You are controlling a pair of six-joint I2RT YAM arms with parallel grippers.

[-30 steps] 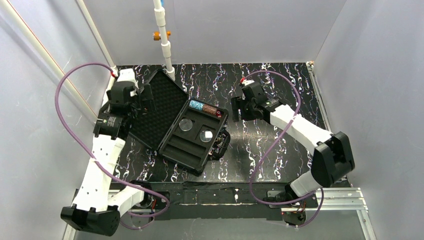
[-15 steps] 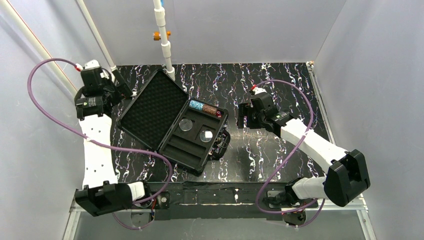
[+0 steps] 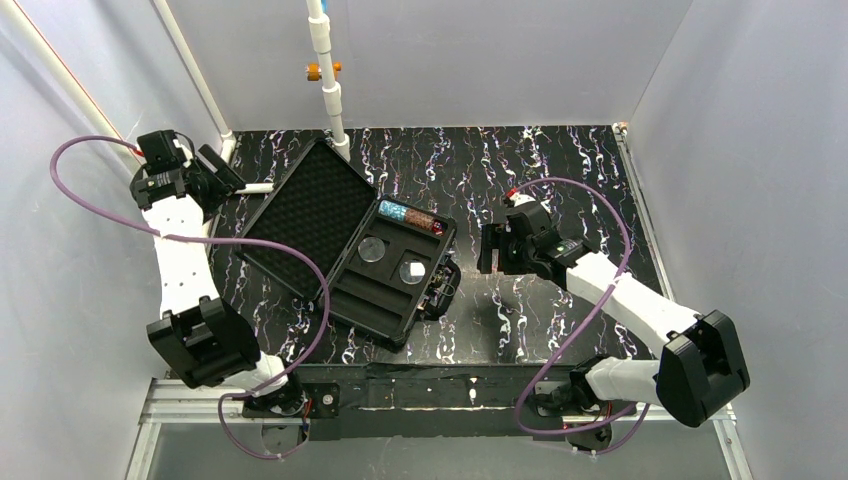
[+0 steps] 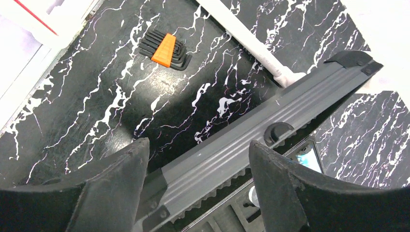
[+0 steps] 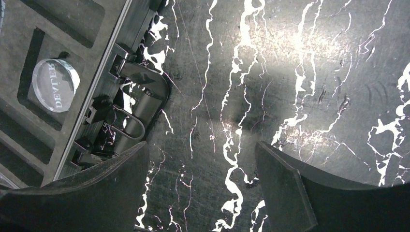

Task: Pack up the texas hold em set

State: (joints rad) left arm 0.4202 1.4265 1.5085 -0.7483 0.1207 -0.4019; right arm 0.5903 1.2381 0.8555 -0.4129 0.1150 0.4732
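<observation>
Case open on the table, chip stacks and clear discs inside, lid not yet shut or latched (mostly packed, I'd judge), left tool spread empty over lid edge, right tool spread empty beside it.

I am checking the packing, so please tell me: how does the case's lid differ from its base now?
The lid shows only bumpy foam; the base has slots. The lid holds nothing; the base holds two clear discs and chip stacks. Both are black and rectangular.
</observation>
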